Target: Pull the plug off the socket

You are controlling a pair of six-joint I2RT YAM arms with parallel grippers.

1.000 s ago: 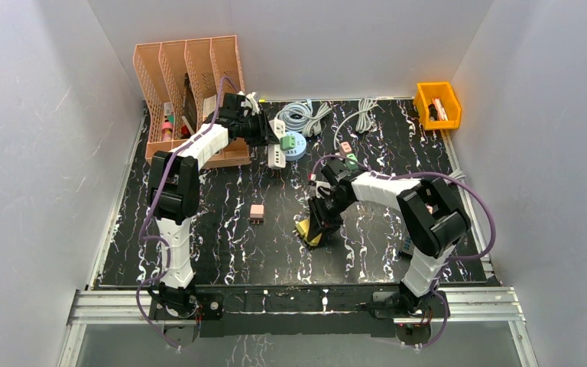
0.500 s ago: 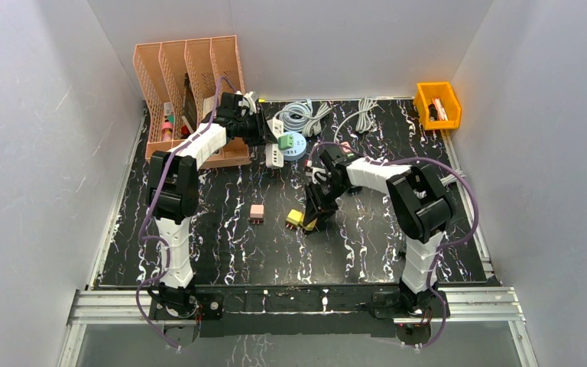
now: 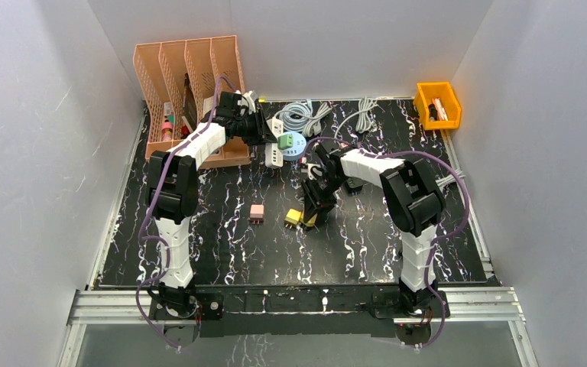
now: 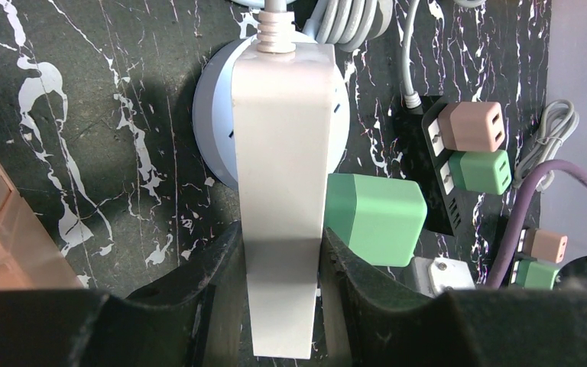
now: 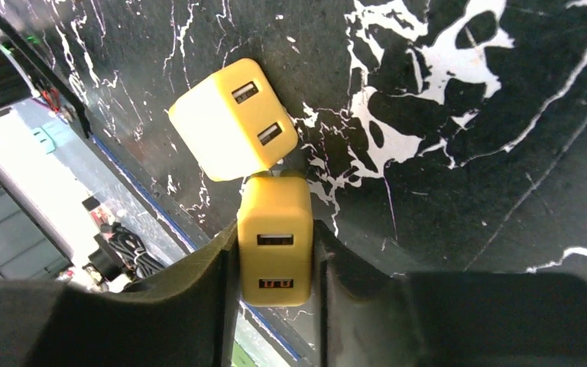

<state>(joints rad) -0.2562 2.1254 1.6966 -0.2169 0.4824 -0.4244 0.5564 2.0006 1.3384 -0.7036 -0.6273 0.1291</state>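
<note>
1. The left gripper point(image 4: 281, 264) is clenched on the near end of a white socket strip point(image 4: 283, 153). It holds the strip up at the back of the table point(image 5: 466, 191), over a round blue socket point(image 4: 214, 99).
2. A green plug point(image 4: 374, 218) sticks out of the right side of the strip, just beside the gripper's fingers. This looks like the plug to pull off.
3. The right gripper point(image 5: 275, 264) is opening around a yellow plug point(image 5: 274, 210). The plug stands on the middle of the table, well apart from the strip.
4. Another yellow plug point(image 5: 225, 122) lies on the table right by this plug. The 2 seem to touch.
5. The green plug looks small, light and hard. It will not bend or squash.
6. Its sides look smooth, so fingers could slip off. Its pins likely sit tight in the strip.
7. The best place to grab is its 2 flat sides, close to the strip.
8. Then pull straight out and do not twist, so the pins do not bend.
9. The left gripper must hold the strip firm, or the strip will just come along.
10. The right gripper is full, so I think it must let go of the yellow plug first.
</note>
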